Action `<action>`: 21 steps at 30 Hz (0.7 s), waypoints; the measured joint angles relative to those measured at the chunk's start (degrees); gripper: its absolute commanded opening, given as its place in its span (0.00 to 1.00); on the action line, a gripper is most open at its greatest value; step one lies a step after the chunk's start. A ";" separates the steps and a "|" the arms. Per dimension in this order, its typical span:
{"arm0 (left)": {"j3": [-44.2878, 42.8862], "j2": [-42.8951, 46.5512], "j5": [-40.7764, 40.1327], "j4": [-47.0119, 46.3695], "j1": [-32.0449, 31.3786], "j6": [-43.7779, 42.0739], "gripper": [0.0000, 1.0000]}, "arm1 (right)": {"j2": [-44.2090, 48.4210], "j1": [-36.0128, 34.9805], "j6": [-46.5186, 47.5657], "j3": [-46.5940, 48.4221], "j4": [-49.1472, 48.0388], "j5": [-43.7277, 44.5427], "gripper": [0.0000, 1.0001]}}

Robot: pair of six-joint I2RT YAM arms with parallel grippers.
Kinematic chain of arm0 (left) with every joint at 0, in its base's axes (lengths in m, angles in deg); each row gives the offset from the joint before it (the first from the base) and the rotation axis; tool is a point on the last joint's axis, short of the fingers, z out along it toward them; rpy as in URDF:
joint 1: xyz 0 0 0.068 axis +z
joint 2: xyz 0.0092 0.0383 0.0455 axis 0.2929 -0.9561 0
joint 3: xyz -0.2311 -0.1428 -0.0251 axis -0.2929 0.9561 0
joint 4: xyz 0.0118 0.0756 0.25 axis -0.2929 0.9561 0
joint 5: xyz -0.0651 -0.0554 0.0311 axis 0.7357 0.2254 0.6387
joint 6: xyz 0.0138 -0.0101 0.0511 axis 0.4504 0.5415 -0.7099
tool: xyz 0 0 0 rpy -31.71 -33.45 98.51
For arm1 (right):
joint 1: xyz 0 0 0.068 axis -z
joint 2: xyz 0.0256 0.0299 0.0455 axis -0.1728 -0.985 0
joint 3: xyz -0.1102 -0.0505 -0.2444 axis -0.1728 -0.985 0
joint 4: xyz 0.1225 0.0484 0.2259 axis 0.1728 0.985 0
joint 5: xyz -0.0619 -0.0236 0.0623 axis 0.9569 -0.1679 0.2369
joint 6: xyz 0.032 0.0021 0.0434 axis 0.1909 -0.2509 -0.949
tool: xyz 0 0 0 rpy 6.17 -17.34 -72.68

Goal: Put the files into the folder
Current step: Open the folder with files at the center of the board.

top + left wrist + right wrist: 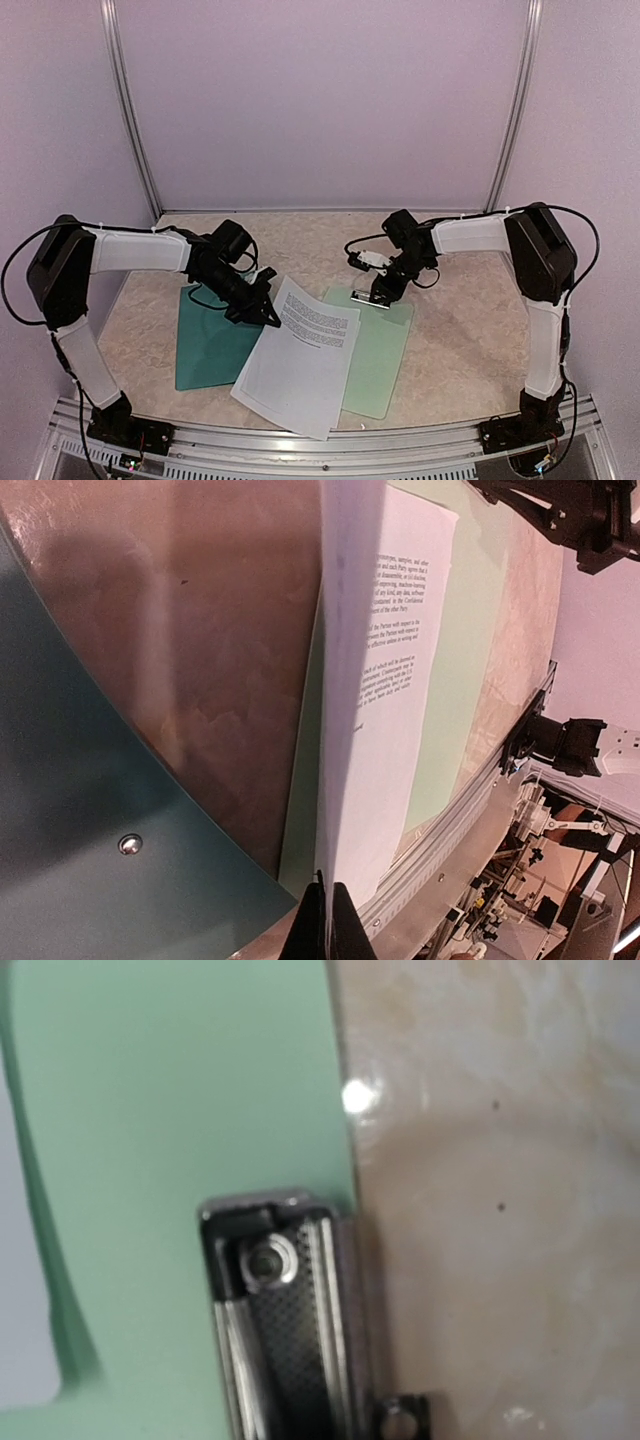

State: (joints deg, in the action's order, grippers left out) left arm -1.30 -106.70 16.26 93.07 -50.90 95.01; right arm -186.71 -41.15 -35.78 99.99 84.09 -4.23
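Left gripper (262, 303) is pinched shut on the far-left edge of the files (300, 360), with that side lifted and the rest draped over the clipboard (385, 360). Folder (210, 345) lies flat just to the left, its right edge under the sheets. Right gripper (385, 288) sits at the clip (280, 1310); I can't tell how its jaws stand. My read: slide the files right, under the clip. Firm pinch, low slow pull, else the sheets may fan or slip.
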 measured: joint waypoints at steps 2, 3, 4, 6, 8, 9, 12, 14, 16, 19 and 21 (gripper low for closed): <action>-0.20 -0.42 0.00 0.02 0.00 0.00 0.00 | 0.00 0.00 0.13 0.24 -0.02 -0.13 0.16; -0.26 -0.55 0.00 0.00 0.00 0.00 0.00 | 0.00 0.00 0.13 0.31 -0.02 -0.17 0.13; -0.28 -0.59 0.00 0.04 0.02 0.00 0.00 | 0.00 0.00 0.17 0.46 0.00 -0.20 0.11; -0.33 -0.61 0.00 0.02 0.00 -0.02 0.00 | 0.02 0.02 0.42 0.94 -0.04 -0.28 0.09; -0.42 -0.66 0.00 0.04 0.00 -0.02 0.00 | 0.02 0.02 0.26 1.29 -0.37 -0.31 0.06; -0.50 -0.68 0.00 0.04 0.02 -0.04 0.00 | 0.02 0.02 0.24 1.29 -0.33 -0.35 0.04; -0.59 -0.92 0.00 0.02 0.02 -0.15 0.00 | -0.22 0.04 -0.09 1.03 -0.11 0.07 0.03; -0.72 -1.29 0.02 0.02 0.00 -0.17 0.00 | -0.24 0.04 -0.15 0.94 -0.07 0.13 0.04; -0.96 -1.97 0.04 0.00 0.00 -0.17 0.00 | -0.24 0.04 -0.17 0.94 -0.09 0.15 0.10; -1.31 -2.71 0.04 0.00 0.00 -0.17 0.00 | -0.24 0.04 -0.50 0.83 -0.15 0.39 0.22; -1.40 -2.75 0.04 0.04 0.00 -0.17 0.00 | -0.09 0.07 -0.96 0.61 -0.50 0.37 0.36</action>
State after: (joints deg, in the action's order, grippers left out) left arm -2.70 -109.45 16.31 93.11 -50.90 94.83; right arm -186.80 -41.09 -36.74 100.60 83.58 -3.86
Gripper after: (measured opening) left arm 0.002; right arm 0.190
